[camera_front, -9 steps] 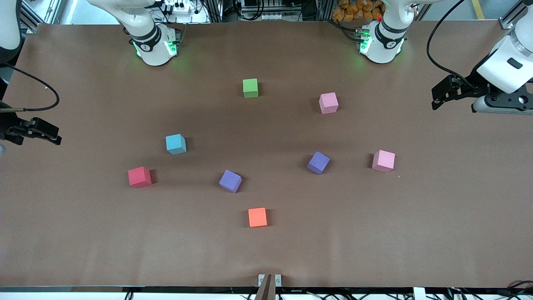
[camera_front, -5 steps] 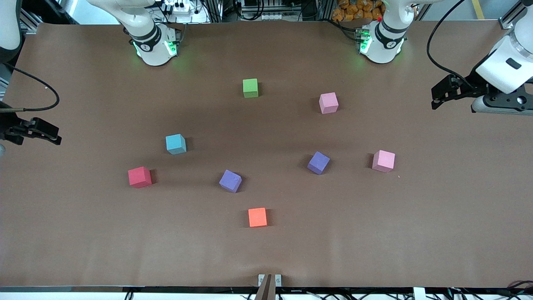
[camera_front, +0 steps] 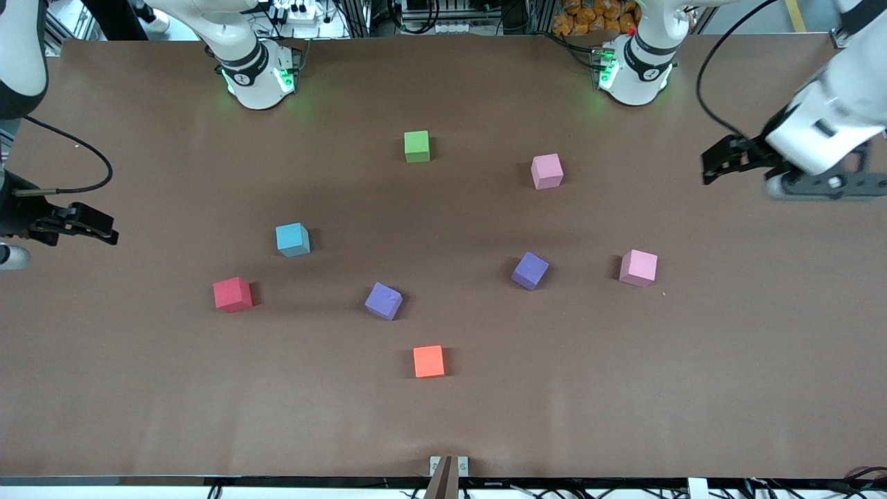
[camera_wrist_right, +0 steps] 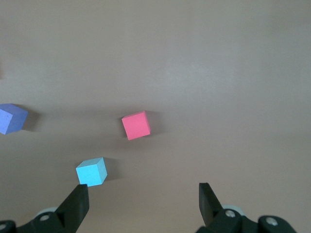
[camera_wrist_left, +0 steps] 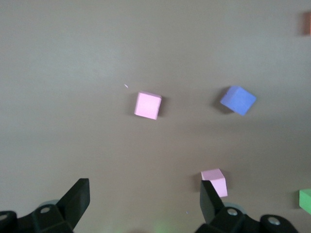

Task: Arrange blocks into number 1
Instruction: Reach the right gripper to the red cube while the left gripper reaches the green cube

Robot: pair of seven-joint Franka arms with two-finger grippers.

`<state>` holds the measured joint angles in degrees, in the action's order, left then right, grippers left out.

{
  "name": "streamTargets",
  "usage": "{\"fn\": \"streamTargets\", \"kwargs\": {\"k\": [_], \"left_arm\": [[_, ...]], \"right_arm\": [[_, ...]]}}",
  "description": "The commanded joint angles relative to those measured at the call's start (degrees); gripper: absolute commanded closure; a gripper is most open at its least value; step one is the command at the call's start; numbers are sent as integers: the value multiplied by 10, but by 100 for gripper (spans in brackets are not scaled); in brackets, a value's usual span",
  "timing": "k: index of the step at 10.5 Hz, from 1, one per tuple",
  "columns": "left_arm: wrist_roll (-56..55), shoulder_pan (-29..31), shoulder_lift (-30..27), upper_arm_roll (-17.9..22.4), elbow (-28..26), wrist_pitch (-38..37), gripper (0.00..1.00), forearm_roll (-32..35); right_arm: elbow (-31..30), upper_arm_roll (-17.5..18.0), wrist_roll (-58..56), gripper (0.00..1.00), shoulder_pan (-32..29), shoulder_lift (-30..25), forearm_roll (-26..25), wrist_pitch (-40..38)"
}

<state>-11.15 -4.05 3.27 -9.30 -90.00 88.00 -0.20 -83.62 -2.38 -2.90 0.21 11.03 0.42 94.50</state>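
Eight blocks lie scattered on the brown table: green (camera_front: 416, 146), pink (camera_front: 547, 171), a second pink (camera_front: 638, 267), purple (camera_front: 530, 270), another purple (camera_front: 383, 301), light blue (camera_front: 292, 240), red (camera_front: 232, 294) and orange (camera_front: 428, 361). My left gripper (camera_front: 715, 165) hangs open over the table's left-arm end, holding nothing. Its wrist view shows a pink block (camera_wrist_left: 147, 105), a purple one (camera_wrist_left: 238, 100) and the other pink (camera_wrist_left: 215, 182) by one finger. My right gripper (camera_front: 100, 232) hangs open and empty over the right-arm end. Its wrist view shows the red (camera_wrist_right: 136, 125) and light blue (camera_wrist_right: 91, 172) blocks.
The two arm bases (camera_front: 256, 73) (camera_front: 634, 69) stand at the table's edge farthest from the front camera. A small metal bracket (camera_front: 448, 466) sits at the nearest edge. Wide bare tabletop (camera_front: 624, 388) surrounds the blocks.
Both grippers have shifted a little inward over the table, the left one more than the right. No block has moved.
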Motion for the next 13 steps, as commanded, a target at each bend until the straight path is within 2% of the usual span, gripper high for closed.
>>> {"fn": "streamTargets", "kwargs": {"k": [1, 4, 7, 9, 11, 13], "left_arm": [[-103, -73, 54, -19, 10, 3, 0, 9], [-184, -156, 110, -19, 9, 24, 0, 6], [-335, -265, 185, -19, 9, 94, 0, 9], [-422, -327, 224, -19, 11, 138, 0, 4], [-488, -364, 239, -21, 14, 184, 0, -8], [-552, -415, 251, -21, 14, 237, 0, -19]], "right_arm": [[-2, 0, -3, 0, 10, 9, 11, 10], [-24, 0, -3, 0, 26, 53, 20, 66], [-25, -1, -13, 0, 46, 135, 35, 125], [-34, -1, -16, 0, 57, 167, 35, 164], [-71, -1, -37, 0, 57, 174, 34, 218], [-80, -1, -95, 0, 49, 195, 34, 225]]}}
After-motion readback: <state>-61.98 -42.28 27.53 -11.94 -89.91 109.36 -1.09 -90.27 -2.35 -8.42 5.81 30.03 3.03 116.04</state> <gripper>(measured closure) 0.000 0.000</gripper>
